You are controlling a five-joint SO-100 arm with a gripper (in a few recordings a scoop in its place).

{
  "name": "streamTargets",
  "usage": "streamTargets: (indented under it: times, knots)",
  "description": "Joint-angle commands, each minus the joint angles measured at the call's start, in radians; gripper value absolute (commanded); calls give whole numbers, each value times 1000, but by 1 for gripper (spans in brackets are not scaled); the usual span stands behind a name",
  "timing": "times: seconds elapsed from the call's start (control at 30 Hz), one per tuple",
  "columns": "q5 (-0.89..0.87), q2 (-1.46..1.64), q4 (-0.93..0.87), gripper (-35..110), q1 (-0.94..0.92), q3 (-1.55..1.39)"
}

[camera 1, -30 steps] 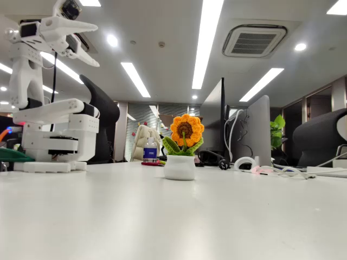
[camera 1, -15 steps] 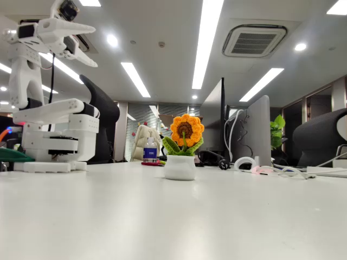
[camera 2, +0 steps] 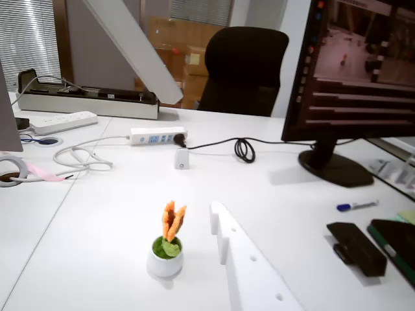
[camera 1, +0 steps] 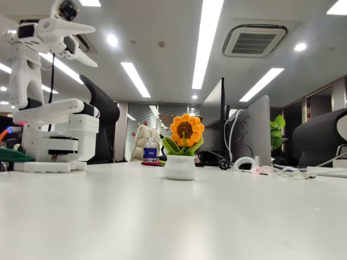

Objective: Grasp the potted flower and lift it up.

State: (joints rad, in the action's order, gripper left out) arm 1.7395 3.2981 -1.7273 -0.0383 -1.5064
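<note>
In the fixed view, the potted flower (camera 1: 183,147) is seen standing upright on the white table (camera 1: 173,216), a little right of the middle. Its orange face is turned toward the camera, and its green leaves sit on the round white pot. The white robot arm (camera 1: 49,114) is folded up at the far left, with the gripper (camera 1: 81,44) held high and well apart from the flower. A gap is seen between the two pointed fingers, so the jaws look open. A water bottle (camera 1: 150,150) is seen far behind the pot. In the wrist view, the flower (camera 2: 167,243) is seen side-on, low and left of the middle, on bare table. One white finger (camera 2: 243,265) is at the bottom and the other finger (camera 2: 133,45) is at the top, with a wide gap between them. To do this step well, the gripper should probably be brought down slowly until the pot sits between the fingers. The hard pot should be squeezed, not the soft petals, and it should be lifted straight up.
</note>
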Motion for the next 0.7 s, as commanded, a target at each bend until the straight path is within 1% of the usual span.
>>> streamTargets:
  times: [0.0, 0.2, 0.47, 0.67]
  knots:
    - [9, 3, -23, 73, -23, -5]
    - [6, 2, -29, 73, -55, -8]
    - [-5, -2, -54, 73, -164, 0]
    - [-41, -2, -55, 73, -186, 6]
